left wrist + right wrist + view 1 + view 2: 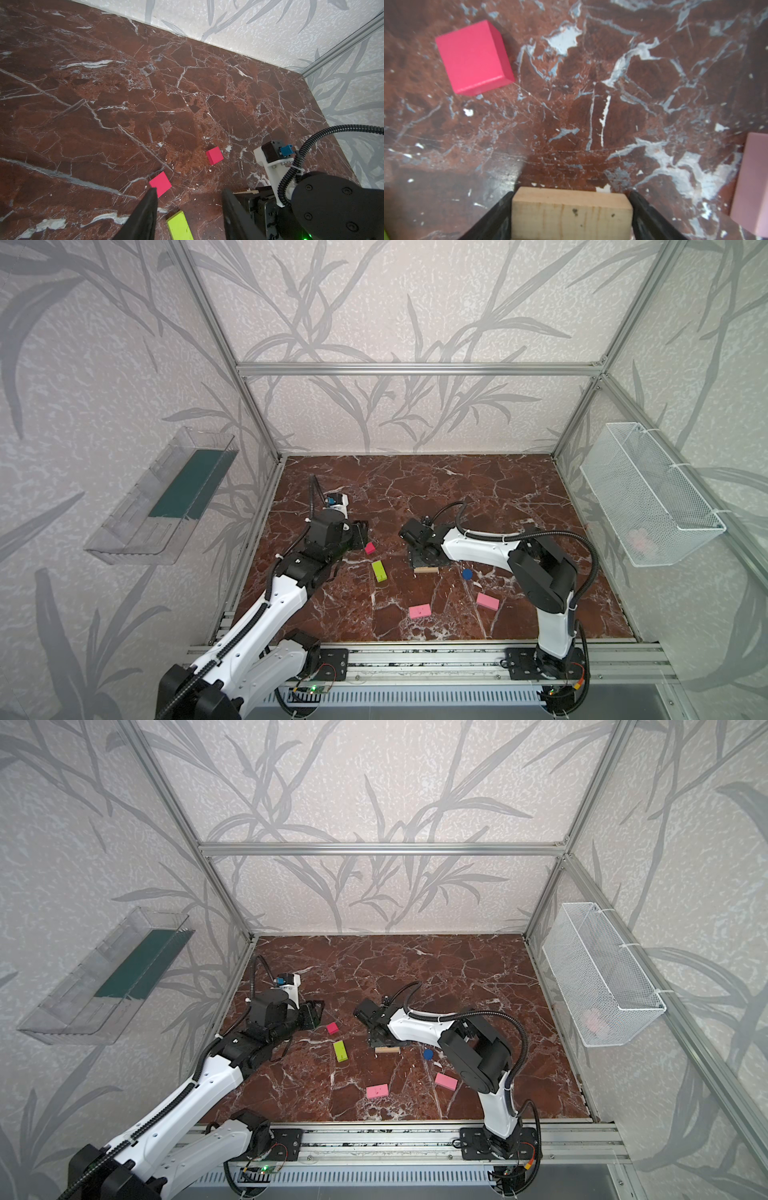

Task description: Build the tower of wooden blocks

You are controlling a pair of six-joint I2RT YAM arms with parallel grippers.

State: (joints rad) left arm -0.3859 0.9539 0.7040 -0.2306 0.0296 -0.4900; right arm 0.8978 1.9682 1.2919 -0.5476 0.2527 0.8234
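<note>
Red-brown marbled table [457,497], white veins, with a scatter on the near half.
Lime-green bar [379,571] lies left of centre, with a red cube [369,548] just behind it. A second red cube [214,155] shows in the wrist views only. Tan bar [426,569] sits at centre, mostly hidden, and the blue disc [467,573] is near it on the right. Front pink bar [419,611] and right pink bar [487,601] lie flat, apart, nearest the front edge.
</note>
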